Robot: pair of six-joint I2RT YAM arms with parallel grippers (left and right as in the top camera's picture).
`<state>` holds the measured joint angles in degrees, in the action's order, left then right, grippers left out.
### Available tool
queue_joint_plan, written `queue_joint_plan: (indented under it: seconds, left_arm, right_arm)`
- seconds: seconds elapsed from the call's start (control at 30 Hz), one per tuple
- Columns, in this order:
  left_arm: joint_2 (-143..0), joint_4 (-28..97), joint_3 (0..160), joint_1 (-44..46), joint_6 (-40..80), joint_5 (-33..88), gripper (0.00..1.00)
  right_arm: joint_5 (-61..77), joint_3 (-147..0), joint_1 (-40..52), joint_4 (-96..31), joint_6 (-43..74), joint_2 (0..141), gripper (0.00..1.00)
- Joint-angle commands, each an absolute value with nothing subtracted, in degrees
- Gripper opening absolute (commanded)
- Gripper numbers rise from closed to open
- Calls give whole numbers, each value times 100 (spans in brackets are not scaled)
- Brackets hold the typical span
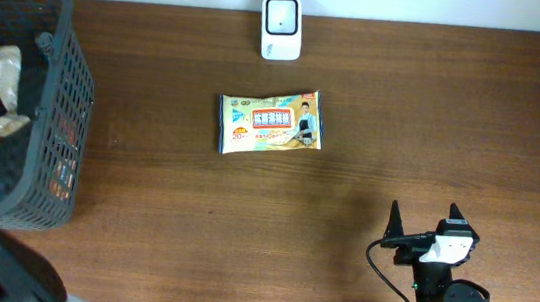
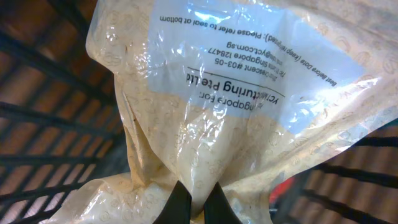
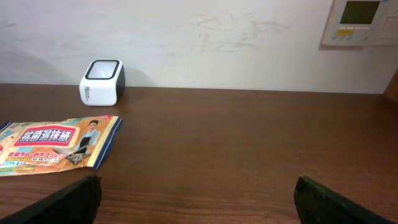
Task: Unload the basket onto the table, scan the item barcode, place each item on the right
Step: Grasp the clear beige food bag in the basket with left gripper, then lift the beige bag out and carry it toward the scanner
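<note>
Pinching pouch (image 2: 236, 124) at a crinkled fold, inside basket (image 1: 64, 99), with left gripper (image 2: 191, 205) pressed together. Looks light, soft, slippery; probably safest held by an edge, leaving label flat for scanner (image 1: 282, 28). With right gripper (image 1: 424, 216) spread wide, empty.

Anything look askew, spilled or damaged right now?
Nothing spilled or damaged. The colourful flat wet wipes packet lies slightly askew on the brown wooden table near the white box scanner; the beige plastic pouch is bunched where the left gripper pinches it.
</note>
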<state>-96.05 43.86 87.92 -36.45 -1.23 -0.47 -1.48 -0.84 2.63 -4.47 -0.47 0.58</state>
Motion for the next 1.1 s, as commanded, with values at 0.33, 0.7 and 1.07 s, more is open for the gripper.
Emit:
queue_joint_plan:
  seconds: [0.33,0.7,1.07]
  left_arm:
    - [-7133,4582,8825,-3653,690,2746,0]
    - [-6617,4838,8823,-1988,685,5306,0]
    - [-7485,4866,8820,982,683,2849,0]
  right_arm:
    - [-156,-32,298,-462,-84,21,99]
    - [-156,-32,298,-462,-82,21,98]
    - [-156,-32,298,-462,-84,21,98]
